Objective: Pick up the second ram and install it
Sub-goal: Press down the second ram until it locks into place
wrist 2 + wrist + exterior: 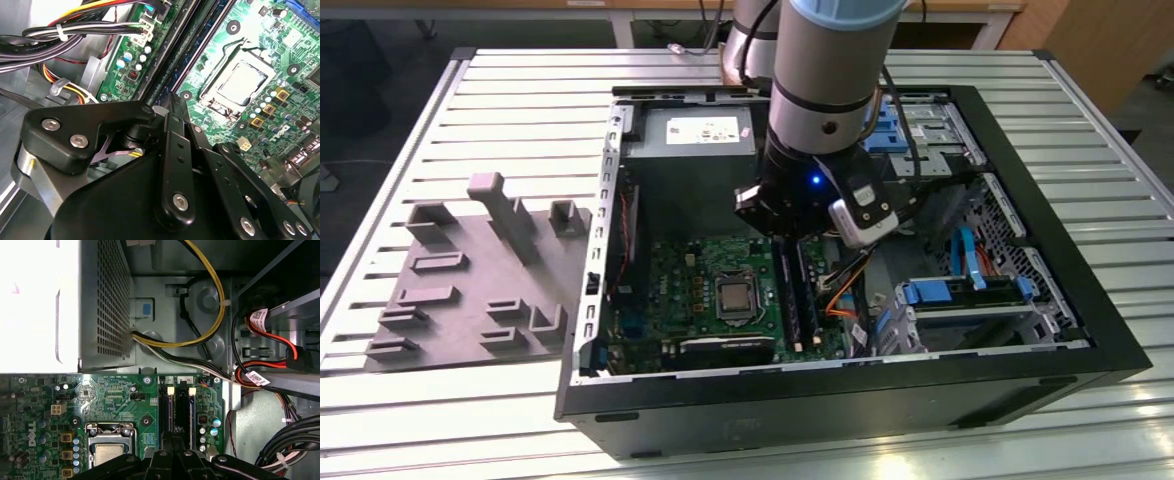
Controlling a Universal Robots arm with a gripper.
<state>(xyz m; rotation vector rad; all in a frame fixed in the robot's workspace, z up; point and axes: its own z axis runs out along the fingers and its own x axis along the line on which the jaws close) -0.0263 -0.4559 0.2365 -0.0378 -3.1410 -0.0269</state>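
**Mia:** Where is the claw [790, 245]?

**Ben:** It hangs low inside the case [1067, 330], right over the green board [680, 290].

**Mia:** Is it open?

**Ben:** No. In the second wrist view its tips look pressed close together. They pinch nothing, but I cannot tell if they push down on something.

**Mia:** So where is the ram [182, 412]?

**Ben:** I think it is the thin dark stick standing in its slot, right under the claw. It is hard to be sure, because it is so dark there.

**Mia:** Which way does it lie?

**Ben:** Its long side runs in a straight line away from the silver box [687, 150], passing under the claw. The claw sits across it.

**Mia:** What else is close to the claw?

**Ben:** Another stick [167, 412] stands just beside the ram, lined up the same way. A bunch of wires [847, 285] hangs near the claw on its other side. So there is little room to either side, but open room above.

**Mia:** And the grey block [467, 290]?

**Ben:** It sits on the surface [720, 70], well apart from the claw, outside the case. I see no stick on it.
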